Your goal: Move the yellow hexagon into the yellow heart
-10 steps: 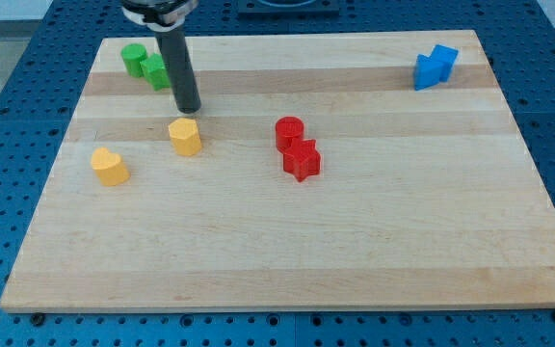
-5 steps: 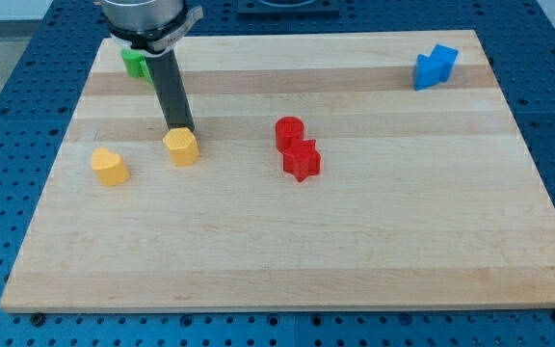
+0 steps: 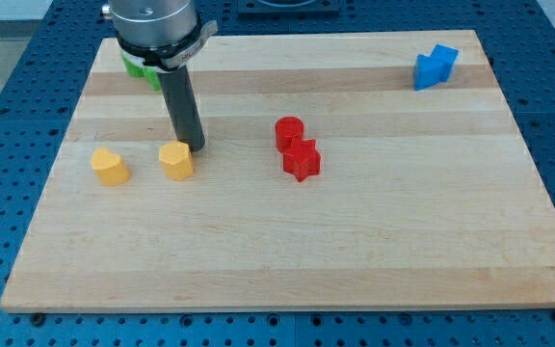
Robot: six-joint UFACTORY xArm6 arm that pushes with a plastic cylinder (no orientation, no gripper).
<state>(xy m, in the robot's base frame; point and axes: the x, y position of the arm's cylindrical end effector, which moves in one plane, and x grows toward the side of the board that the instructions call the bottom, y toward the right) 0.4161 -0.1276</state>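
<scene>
The yellow hexagon [image 3: 175, 161] lies on the wooden board, left of centre. The yellow heart [image 3: 110, 167] lies to its left, a block's width or so away. My tip [image 3: 192, 146] rests at the hexagon's upper right edge, touching or nearly touching it. The dark rod rises from there toward the view's top.
A red cylinder [image 3: 289, 132] and a red star [image 3: 302, 160] sit together near the centre. Green blocks [image 3: 141, 69] lie at the top left, partly hidden behind the arm. Two blue blocks [image 3: 436, 66] sit at the top right. The board [image 3: 355, 241] ends on all sides.
My tip has moved down and slightly right, and the yellow hexagon has slid down and left, closer to the yellow heart. The heart has not moved.
</scene>
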